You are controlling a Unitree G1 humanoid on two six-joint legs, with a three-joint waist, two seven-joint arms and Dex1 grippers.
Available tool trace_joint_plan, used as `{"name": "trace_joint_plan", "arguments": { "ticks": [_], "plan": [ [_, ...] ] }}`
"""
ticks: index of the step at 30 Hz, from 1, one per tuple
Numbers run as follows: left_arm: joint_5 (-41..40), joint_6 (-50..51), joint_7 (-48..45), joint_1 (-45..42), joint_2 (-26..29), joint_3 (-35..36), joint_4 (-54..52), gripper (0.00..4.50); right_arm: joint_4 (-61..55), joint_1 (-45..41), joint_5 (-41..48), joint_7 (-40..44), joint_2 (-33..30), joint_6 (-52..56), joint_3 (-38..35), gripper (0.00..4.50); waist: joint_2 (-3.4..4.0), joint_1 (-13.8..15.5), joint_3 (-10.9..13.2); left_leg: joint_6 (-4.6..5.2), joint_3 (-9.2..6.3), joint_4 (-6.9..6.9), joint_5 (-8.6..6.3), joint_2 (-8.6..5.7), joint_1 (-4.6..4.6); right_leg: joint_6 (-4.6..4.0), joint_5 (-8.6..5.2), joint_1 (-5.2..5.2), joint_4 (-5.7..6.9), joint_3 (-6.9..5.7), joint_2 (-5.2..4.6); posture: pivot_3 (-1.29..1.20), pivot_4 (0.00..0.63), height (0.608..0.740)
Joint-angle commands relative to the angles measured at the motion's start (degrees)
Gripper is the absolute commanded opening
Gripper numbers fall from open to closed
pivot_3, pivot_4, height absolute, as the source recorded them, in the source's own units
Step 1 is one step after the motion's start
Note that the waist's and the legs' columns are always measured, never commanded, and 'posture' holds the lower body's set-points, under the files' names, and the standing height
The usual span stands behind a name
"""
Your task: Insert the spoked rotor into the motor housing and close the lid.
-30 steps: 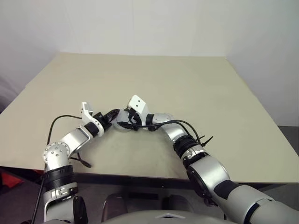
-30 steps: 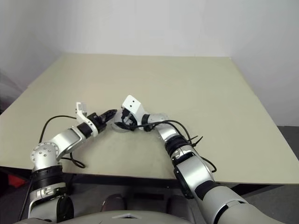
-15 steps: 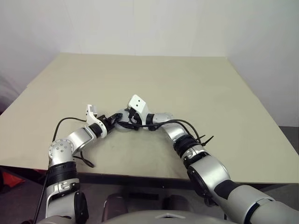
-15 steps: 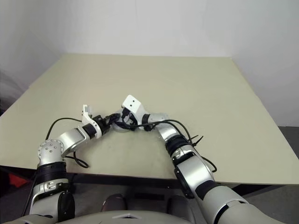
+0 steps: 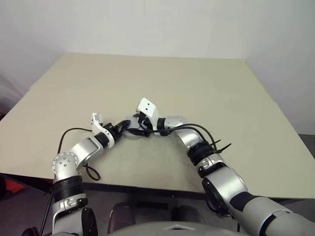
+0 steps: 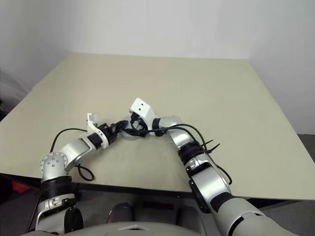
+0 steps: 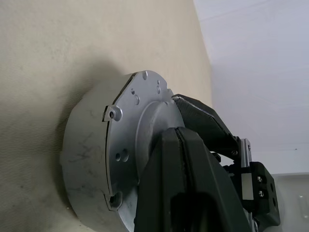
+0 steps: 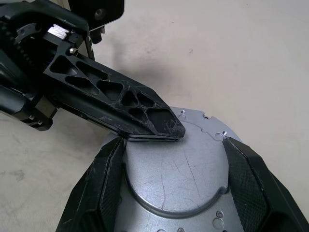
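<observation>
Left gripper [image 8: 154,130] reaching in, pressed shut, tips touching lid [image 8: 178,174] | right gripper [image 8: 176,164] spread, straddling lid atop motor housing [image 7: 87,159] | near desk [image 5: 197,88] front edge

I see the motor housing [image 7: 84,159] as a thick silver-grey drum w/ scuffed side wall, sitting flat on the tabletop [image 5: 197,88] near its front-centre. The lid [image 8: 181,169] is on top of it: smooth plain grey face up, raised round centre, small screw holes around the flange, approx. flush w/ housing edge.
</observation>
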Motion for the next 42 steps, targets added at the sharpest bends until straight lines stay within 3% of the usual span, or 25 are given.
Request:
{"name": "trace_joint_plan", "arguments": {
  "ticks": [1, 2, 6, 15, 22, 29, 34, 42],
  "plan": [
    [0.15, 0.14, 2.31, 1.05, -0.03, -0.33, 0.20, 0.00, -5.06, -0.45, 2.33, 2.44, -0.86, 1.94, -1.09, 3.16, 0.00, 0.04, 0.00, 0.01, 0.00, 0.00, -0.01, 0.00, -0.01, 0.00, 0.00, 0.00, -0.02, -0.01, 0.00, 0.00, 0.000, 0.740],
    [-0.04, 0.10, 2.45, 1.04, -0.02, -0.37, 0.15, 0.00, -5.37, -0.40, 2.46, 2.71, -0.93, 2.31, -1.03, 3.16, 0.00, 0.05, 0.00, 0.02, 0.00, 0.00, -0.02, 0.00, -0.02, 0.00, 0.00, 0.00, -0.03, -0.01, 0.00, 0.00, 0.000, 0.740],
    [-0.44, -0.12, 2.68, 1.07, 0.19, -0.61, 0.16, 0.00, -6.39, 0.26, 1.61, 2.13, -1.20, 1.71, -0.40, 4.47, -0.01, -0.15, 0.00, 0.02, 0.00, -0.01, -0.03, 0.01, -0.01, 0.01, 0.00, 0.00, -0.03, -0.01, 0.01, 0.00, 0.000, 0.740],
    [-0.93, -0.23, 2.92, 1.13, 1.04, -0.29, 0.27, 0.00, -10.23, 0.31, 4.32, 2.89, -0.62, 5.30, -2.08, 4.47, -0.01, -0.69, 0.00, -0.06, 0.00, -0.04, 0.03, 0.03, 0.06, 0.03, 0.01, 0.06, 0.17, 0.01, 0.02, 0.00, 0.000, 0.740],
    [-1.38, -0.31, 3.19, 1.52, 0.89, -0.56, -0.32, 0.00, -6.64, -7.55, 13.25, -6.10, -0.81, 29.62, -14.48, 4.47, -0.01, -0.69, 0.00, -0.12, 0.00, -0.03, 0.06, 0.02, 0.13, 0.03, 0.01, 0.04, 0.22, 0.04, 0.02, 0.00, 0.000, 0.740],
    [-1.84, -0.60, 3.34, 2.07, 0.97, -0.84, -0.69, 0.00, 1.04, -11.29, 17.95, -4.24, -7.89, 52.54, -18.56, 4.47, -0.02, -0.49, -0.01, -0.17, 0.00, -0.07, 0.09, 0.01, 0.09, 0.05, 0.02, 0.09, 0.16, 0.04, 0.02, 0.00, 0.000, 0.740],
    [-1.87, -0.69, 3.32, 2.48, 1.01, -1.09, -0.98, 0.00, 3.18, -10.54, 19.17, -0.63, -9.44, 59.52, -16.95, 4.47, 0.10, -0.39, -0.04, -0.24, 0.00, -0.15, 0.12, 0.02, 0.13, 0.05, 0.02, 0.07, 0.18, 0.04, 0.04, 0.00, 0.000, 0.740],
    [-2.33, -0.63, 3.68, 3.36, 1.66, -0.89, -2.05, 0.00, 1.97, -9.04, 23.23, -4.35, -3.10, 66.57, -20.63, 4.47, 0.13, -0.60, -0.15, -0.30, 0.01, -0.19, 0.16, 0.04, 0.28, 0.05, 0.02, 0.10, 0.26, 0.07, 0.07, 0.00, 0.000, 0.740]
  ]
}}
